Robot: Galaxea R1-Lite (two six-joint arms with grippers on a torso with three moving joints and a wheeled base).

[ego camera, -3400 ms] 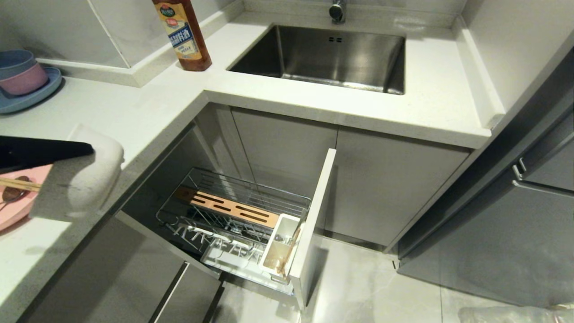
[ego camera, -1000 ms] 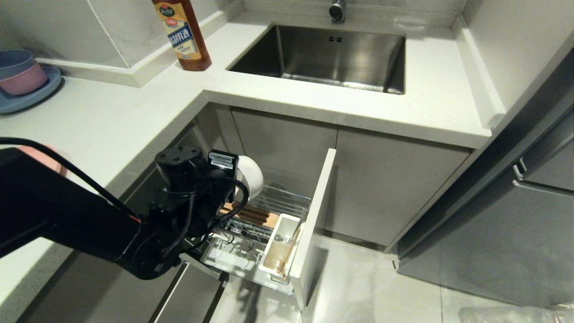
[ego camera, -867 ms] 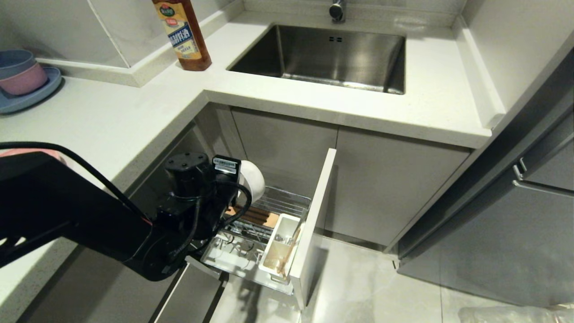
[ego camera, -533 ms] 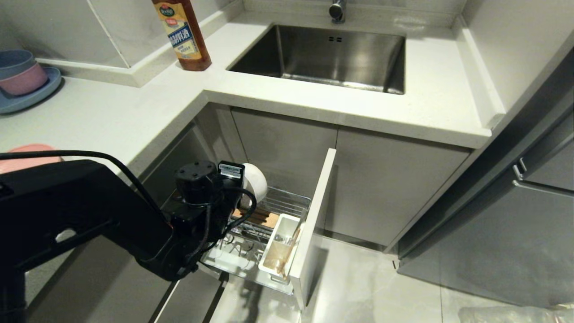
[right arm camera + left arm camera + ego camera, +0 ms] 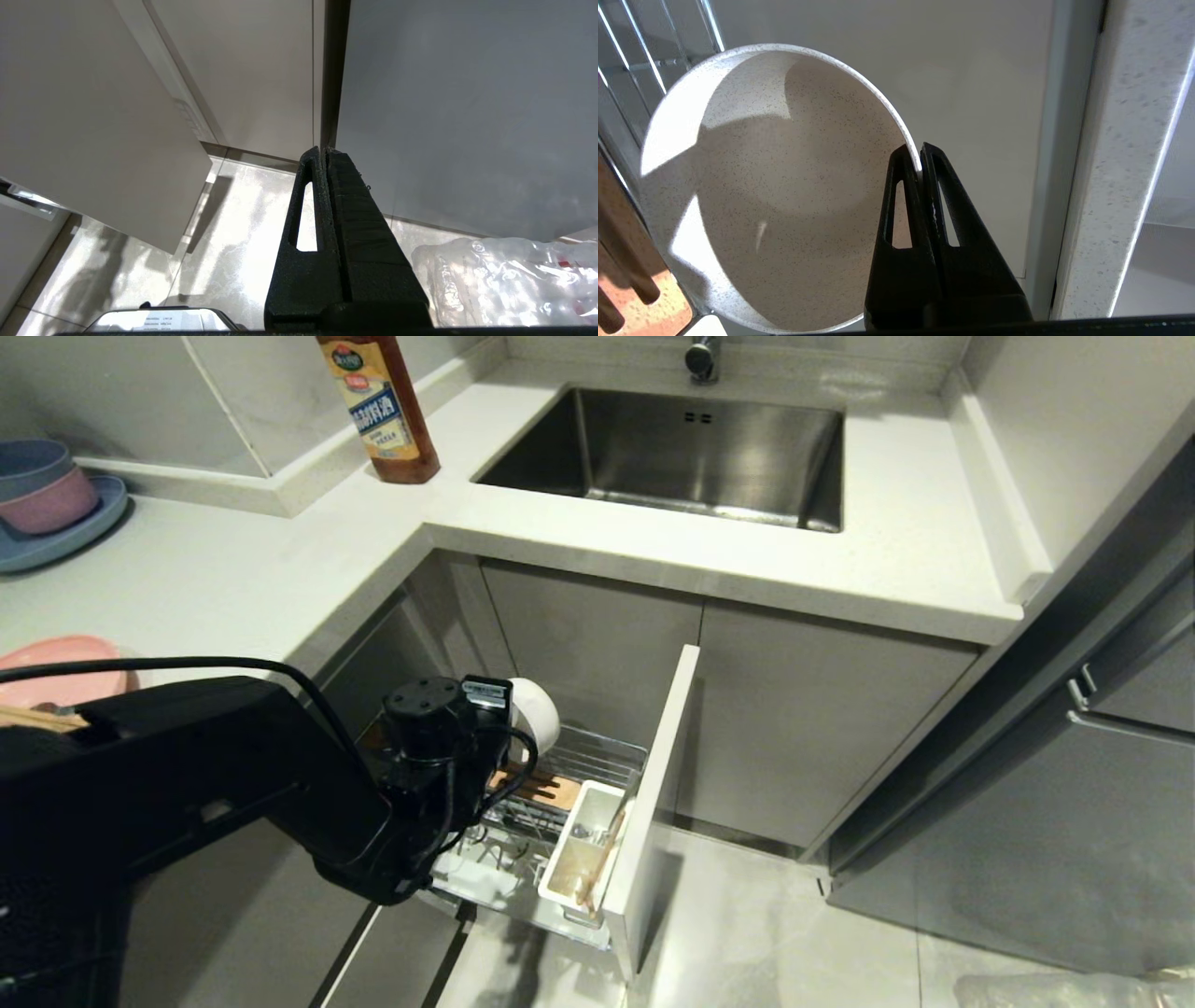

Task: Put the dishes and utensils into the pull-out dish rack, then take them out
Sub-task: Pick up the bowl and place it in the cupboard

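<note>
My left gripper [image 5: 920, 151] is shut on the rim of the cream-white bowl [image 5: 775, 186], one finger inside and one outside. The bowl [image 5: 535, 711] hangs tilted on its side above the back of the pull-out dish rack [image 5: 602, 758], over the slotted wooden block [image 5: 553, 791]. The white utensil cup [image 5: 581, 847] stands just behind the narrow door front [image 5: 658, 775]. The pink plate [image 5: 58, 674] lies on the counter at the left with the chopsticks [image 5: 33, 716] across it. My arm hides the spoon. My right gripper [image 5: 323, 151] is shut and empty, low above the floor.
A sauce bottle [image 5: 378, 406] stands by the sink [image 5: 686, 448]. A blue plate with small blue and pink bowls [image 5: 42, 499] sits at the counter's far left. A clear plastic bag [image 5: 504, 275] lies on the floor. The counter edge [image 5: 1129, 163] runs close beside the left gripper.
The left arm has taken the bowl off the counter and down over the rack, sinking and shifting slightly right in the last second. The pink plate shows again. The right arm has not moved.
</note>
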